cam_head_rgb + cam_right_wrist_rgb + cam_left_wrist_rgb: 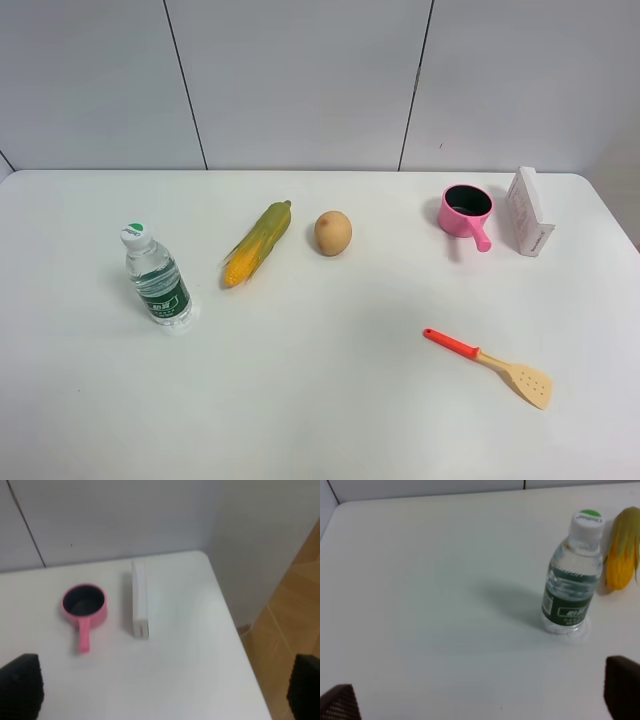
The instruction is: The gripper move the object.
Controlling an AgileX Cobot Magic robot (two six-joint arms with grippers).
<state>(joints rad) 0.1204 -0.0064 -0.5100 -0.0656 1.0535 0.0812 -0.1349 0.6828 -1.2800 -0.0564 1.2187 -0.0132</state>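
Observation:
The white carton point(527, 212) stands on its long edge at the table's far right, beside the pink pot. In the right wrist view the carton point(139, 600) lies well ahead of my right gripper point(162, 690). That gripper is open and empty, and only its black fingertips point(20, 685) show at the frame's corners. My left gripper point(480, 700) is open and empty too, with its fingertips point(622, 687) wide apart over bare table near the water bottle. Neither arm shows in the exterior high view.
A small pink pot point(467, 210) sits just left of the carton, also in the right wrist view point(84, 605). A red-handled spatula point(490, 360), a brown round object point(333, 232), a corn cob point(258, 243) and a clear water bottle point(156, 277) lie on the white table point(330, 400). The table's right edge point(235, 630) runs close to the carton.

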